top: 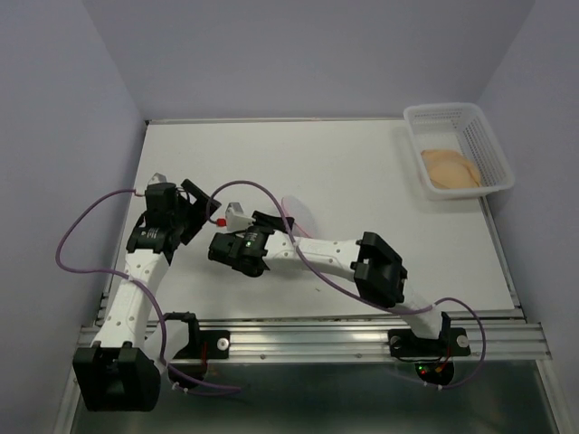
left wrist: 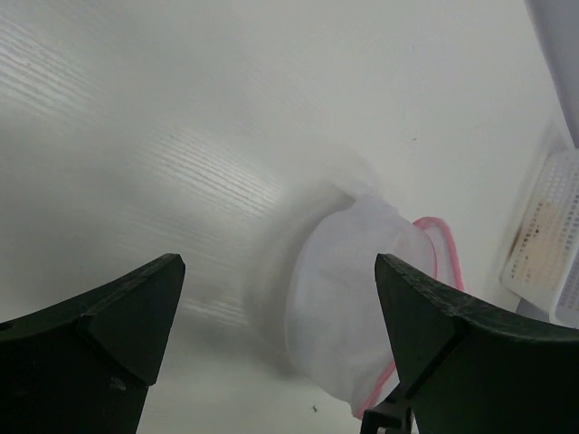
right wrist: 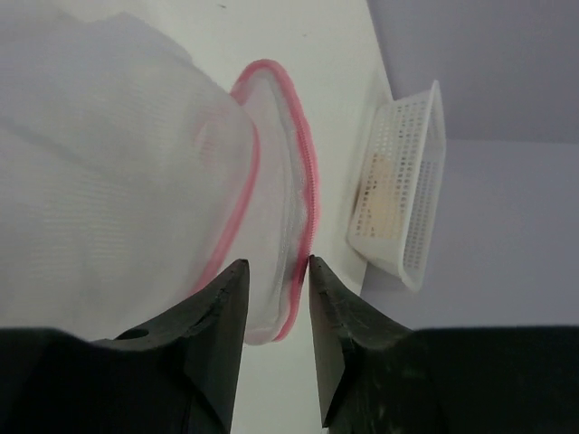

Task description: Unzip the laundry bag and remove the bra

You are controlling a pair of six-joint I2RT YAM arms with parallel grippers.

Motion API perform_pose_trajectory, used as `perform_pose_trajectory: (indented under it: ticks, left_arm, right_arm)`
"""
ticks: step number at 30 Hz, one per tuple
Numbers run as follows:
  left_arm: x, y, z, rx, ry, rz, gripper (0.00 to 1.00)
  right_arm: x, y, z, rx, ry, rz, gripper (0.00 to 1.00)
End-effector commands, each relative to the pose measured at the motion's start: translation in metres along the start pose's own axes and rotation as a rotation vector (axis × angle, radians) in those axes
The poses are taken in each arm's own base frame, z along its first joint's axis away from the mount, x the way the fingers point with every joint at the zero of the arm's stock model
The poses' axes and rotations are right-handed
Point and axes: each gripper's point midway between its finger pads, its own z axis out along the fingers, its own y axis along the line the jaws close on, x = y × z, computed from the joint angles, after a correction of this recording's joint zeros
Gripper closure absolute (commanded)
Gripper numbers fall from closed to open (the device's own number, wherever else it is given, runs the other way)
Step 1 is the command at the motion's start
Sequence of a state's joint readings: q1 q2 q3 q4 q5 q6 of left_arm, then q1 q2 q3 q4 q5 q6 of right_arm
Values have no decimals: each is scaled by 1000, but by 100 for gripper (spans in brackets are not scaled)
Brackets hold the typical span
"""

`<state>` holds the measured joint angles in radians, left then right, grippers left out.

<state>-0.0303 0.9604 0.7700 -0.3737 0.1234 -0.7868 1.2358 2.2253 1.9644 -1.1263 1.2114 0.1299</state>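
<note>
Far left: left gripper point(left wrist: 280, 264), spread wide. Holds nothing and points across the table point(top: 362, 163) at the bag point(left wrist: 348, 298), seen just beyond the fingertips rather than between them. Waits there, at a guess, to take a second grip or steady the mesh if needed. Toward the middle: right gripper point(right wrist: 279, 262), drawn narrow. Has let go of the bag's edge right beside the pink zipper rim point(right wrist: 308, 172), with no mesh caught in the thin gap between the fingers. Probably gripped there for the firmer purchase of the stiff zipper band over loose mesh. Past those fingers, two halves of the bag spreading apart at the rim. Looks unzipped, with no tan fabric showing through the white mesh, so probably empty. Impossible to tell whether resting on the table or lifted slightly off it. Far right, well apart from both arms: white basket point(top: 493, 145) at the table's back corner, with the bra point(top: 450, 169) lying inside on its floor. Going by that, looks as good as done, with the bag already released. Best to draw the right fingers away slowly, for fear of light mesh clinging to the pads.
</note>
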Motion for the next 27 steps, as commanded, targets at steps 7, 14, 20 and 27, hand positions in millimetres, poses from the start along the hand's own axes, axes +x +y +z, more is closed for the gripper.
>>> perform_pose_trajectory:
  ticks: [7,14,20,27]
  left_arm:
    - [1,7,2,-3,5,12,1]
    - [3,10,3,1,2,13,1]
    - [3,6,0,13,11,27,1]
    - [-8,-4,-10,43,-31,46,1]
  right_arm:
    - [-55,29,-92,-467,-191,314,31]
    - [-71,-1,-125,-674,-341,510,0]
    - [-53,-27,-78,-679,-241,738,0]
    - [13,-96,12,-550,-112,1225,0]
